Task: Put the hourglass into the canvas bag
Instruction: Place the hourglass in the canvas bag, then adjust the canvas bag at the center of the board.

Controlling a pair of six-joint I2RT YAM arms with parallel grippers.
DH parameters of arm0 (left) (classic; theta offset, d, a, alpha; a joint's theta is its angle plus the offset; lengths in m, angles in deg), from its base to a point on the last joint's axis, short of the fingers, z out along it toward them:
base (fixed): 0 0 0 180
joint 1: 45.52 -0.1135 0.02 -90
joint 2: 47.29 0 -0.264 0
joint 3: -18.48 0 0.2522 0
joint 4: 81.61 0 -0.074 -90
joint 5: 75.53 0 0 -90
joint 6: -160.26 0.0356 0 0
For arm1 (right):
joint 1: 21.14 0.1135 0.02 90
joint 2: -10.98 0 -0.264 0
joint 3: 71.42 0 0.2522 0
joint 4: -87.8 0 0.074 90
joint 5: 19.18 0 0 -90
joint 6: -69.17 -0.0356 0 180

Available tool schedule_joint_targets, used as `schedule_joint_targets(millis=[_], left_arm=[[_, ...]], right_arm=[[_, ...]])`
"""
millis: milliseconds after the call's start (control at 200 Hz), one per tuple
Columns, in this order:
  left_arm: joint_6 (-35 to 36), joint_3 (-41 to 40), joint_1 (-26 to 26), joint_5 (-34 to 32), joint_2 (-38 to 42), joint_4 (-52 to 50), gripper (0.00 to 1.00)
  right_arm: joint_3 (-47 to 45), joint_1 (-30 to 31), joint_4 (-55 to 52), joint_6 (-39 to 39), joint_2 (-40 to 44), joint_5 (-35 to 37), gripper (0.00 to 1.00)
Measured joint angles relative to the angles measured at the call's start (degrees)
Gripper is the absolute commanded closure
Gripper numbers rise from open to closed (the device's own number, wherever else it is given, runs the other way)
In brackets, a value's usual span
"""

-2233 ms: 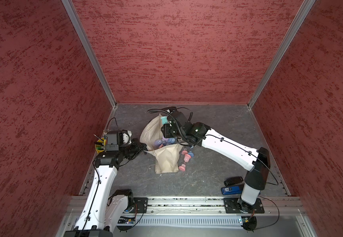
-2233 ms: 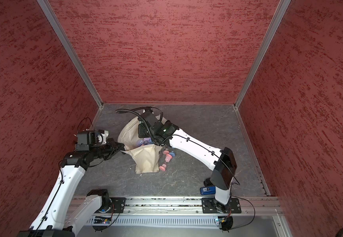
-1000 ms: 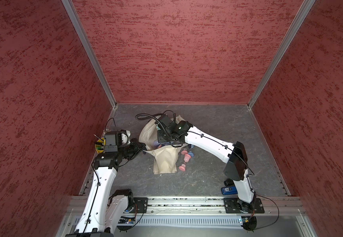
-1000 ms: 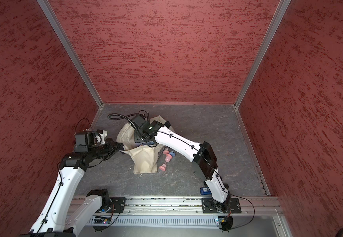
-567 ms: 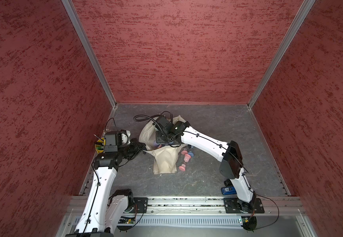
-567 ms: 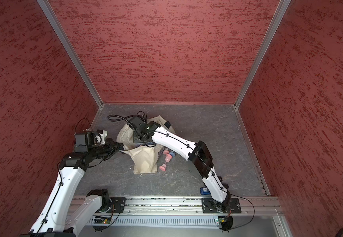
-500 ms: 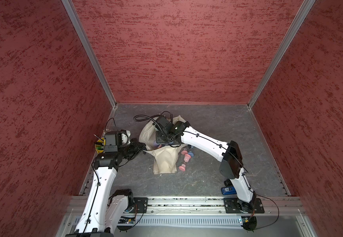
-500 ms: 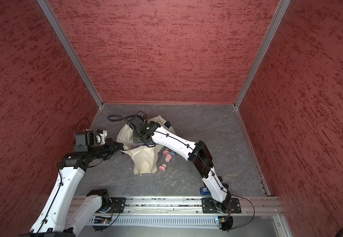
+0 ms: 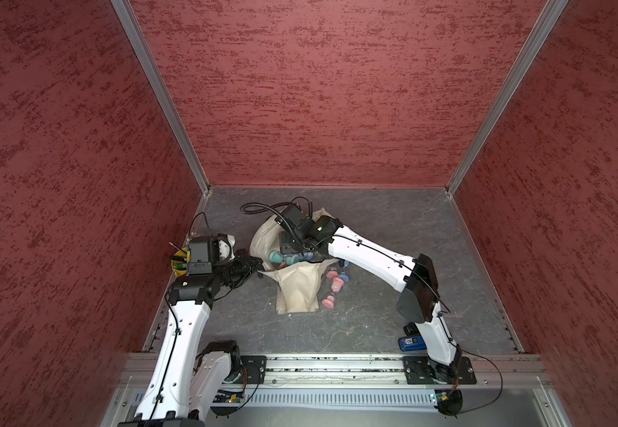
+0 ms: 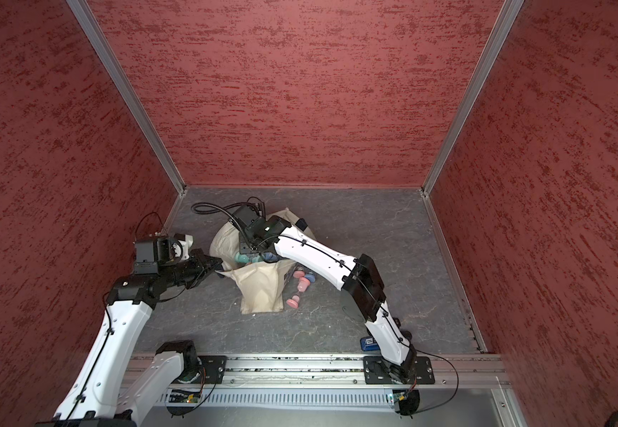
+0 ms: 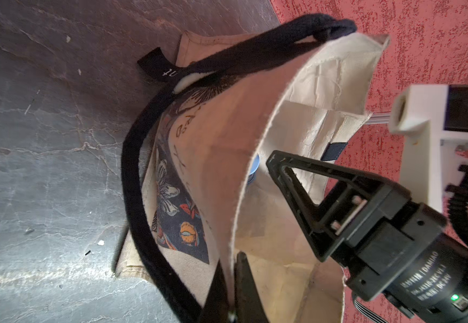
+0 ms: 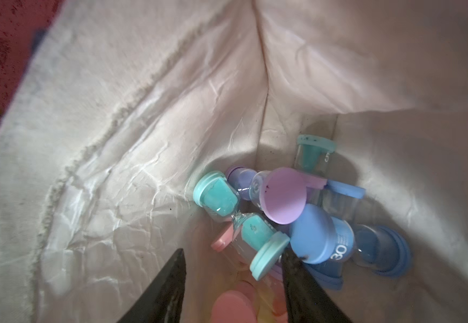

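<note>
Now | 1 bag (image 9: pixel 296 295): 5+ hourglasses (image 12: pixel 283 195) | L hand (image 11: pixel 231 265) pinches rim (image 11: pixel 237 212) | R hand (image 12: pixel 234 253) spread

The left gripper (image 9: pixel 253 264) is held well above the table and slants down, its jaws pressed together on the rim of the canvas bag (image 9: pixel 298 292). Behind it a short dark forearm runs back to a bent elbow, and from there the white left arm (image 9: pixel 185 325) drops toward its base. The right gripper (image 12: pixel 233 253) points steeply down inside the bag's mouth, its two black fingers (image 12: pixel 165 288) standing apart and clamping nothing. Behind its wrist the right arm (image 9: pixel 368 255) slopes back and down to a sharp elbow, then to its base.
</note>
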Motion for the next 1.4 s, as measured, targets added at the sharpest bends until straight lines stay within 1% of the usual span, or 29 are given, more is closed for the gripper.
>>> schedule_joint_targets(millis=[135, 336, 471, 576, 626, 706, 842, 977, 1117, 1152, 1177, 1252, 1343, 1358, 1403], left_arm=[[0.0, 0.0, 0.0, 0.0, 0.1, 0.0, 1.0], [0.0, 0.0, 0.0, 0.0, 0.4, 0.0, 1.0], [0.0, 0.0, 0.0, 0.0, 0.4, 0.0, 1.0], [0.0, 0.0, 0.0, -0.1, 0.4, 0.0, 1.0], [0.0, 0.0, 0.0, 0.0, 0.4, 0.0, 1.0], [0.0, 0.0, 0.0, -0.1, 0.4, 0.0, 1.0], [0.0, 0.0, 0.0, -0.1, 0.4, 0.0, 1.0], [0.0, 0.0, 0.0, -0.1, 0.4, 0.0, 1.0], [0.0, 0.0, 0.0, -0.1, 0.4, 0.0, 1.0], [0.0, 0.0, 0.0, -0.1, 0.4, 0.0, 1.0], [0.0, 0.0, 0.0, -0.1, 0.4, 0.0, 1.0], [0.0, 0.0, 0.0, -0.2, 0.4, 0.0, 1.0], [0.0, 0.0, 0.0, -0.2, 0.3, 0.0, 1.0], [0.0, 0.0, 0.0, -0.2, 0.3, 0.0, 1.0], [0.0, 0.0, 0.0, -0.4, 0.3, 0.0, 1.0]], right_arm=[[-0.6, 0.2, 0.1, 0.2, 4.4, 2.4, 0.45], [-4.6, 0.2, 0.7, 0.1, 14.4, 7.4, 0.45], [-10.4, -0.6, 1.2, -0.2, 20.1, 10.6, 0.46], [-18.1, -3.1, 2.1, -1.1, 24.2, 11.5, 0.45], [-22.4, -5.2, 2.5, -1.6, 26.0, 11.2, 0.43], [-30.0, -9.9, 3.5, -2.4, 28.7, 10.4, 0.37], [-40.5, -16.1, 5.8, -3.1, 31.3, 7.8, 0.36], [-45.5, -16.7, 8.7, -3.1, 31.5, 4.3, 0.38], [-46.6, -16.4, 11.8, -3.1, 31.3, 1.8, 0.41], [-46.6, -16.4, 12.6, -3.1, 31.3, 1.4, 0.43], [-46.6, -16.4, 13.1, -3.0, 31.2, 1.1, 0.48], [-46.6, -16.4, 14.2, -3.0, 30.7, 0.5, 0.73], [-46.1, -16.4, 15.0, -3.0, 29.4, -0.2, 0.94], [-46.0, -16.4, 15.0, -2.9, 29.2, -0.3, 0.99], [-45.8, -16.4, 15.3, -3.4, 28.8, -0.9, 1.0]])
